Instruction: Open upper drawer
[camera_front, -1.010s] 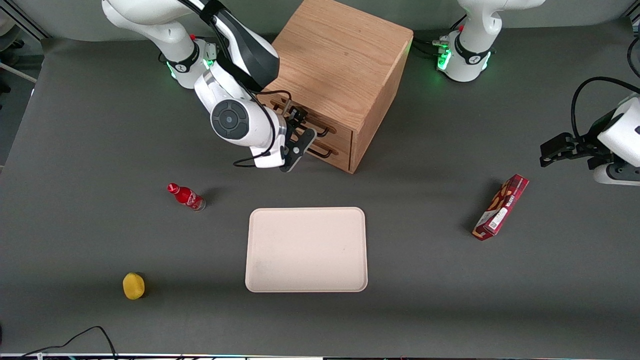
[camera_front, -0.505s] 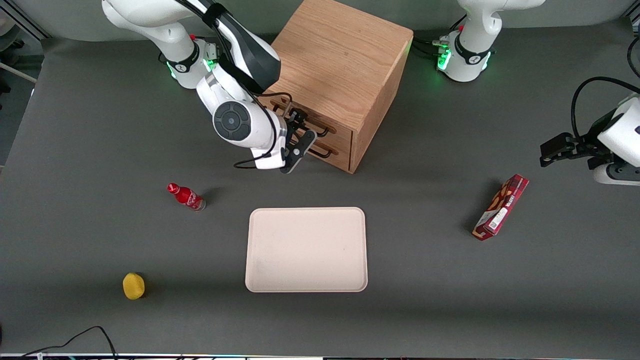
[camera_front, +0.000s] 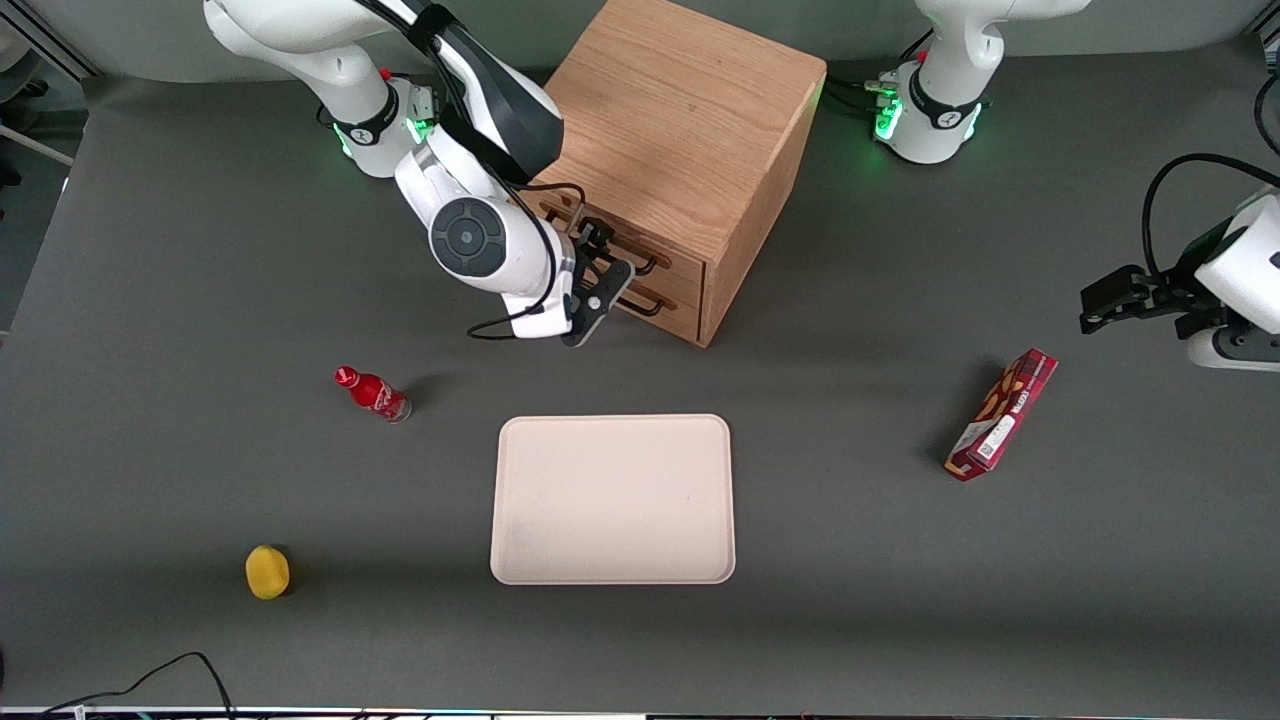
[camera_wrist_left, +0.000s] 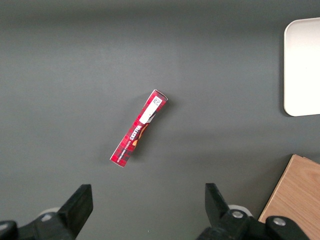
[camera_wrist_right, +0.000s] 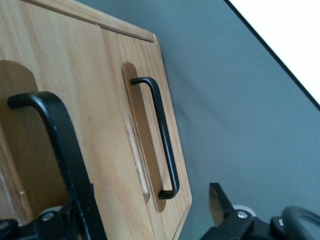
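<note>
One gripper (camera_front: 598, 262) prob. at upper drawer (camera_front: 610, 245) handle, drawer shut.

The gripper (camera_front: 600, 262) sits in front of the cabinet (camera_front: 680, 150), at the upper drawer (camera_front: 640, 262). Nearer the camera lies the tray (camera_front: 612, 498), the bottle (camera_front: 372, 393) and ball (camera_front: 267, 571) toward the working arm's end, the box (camera_front: 1002, 414) toward the parked arm's.
</note>
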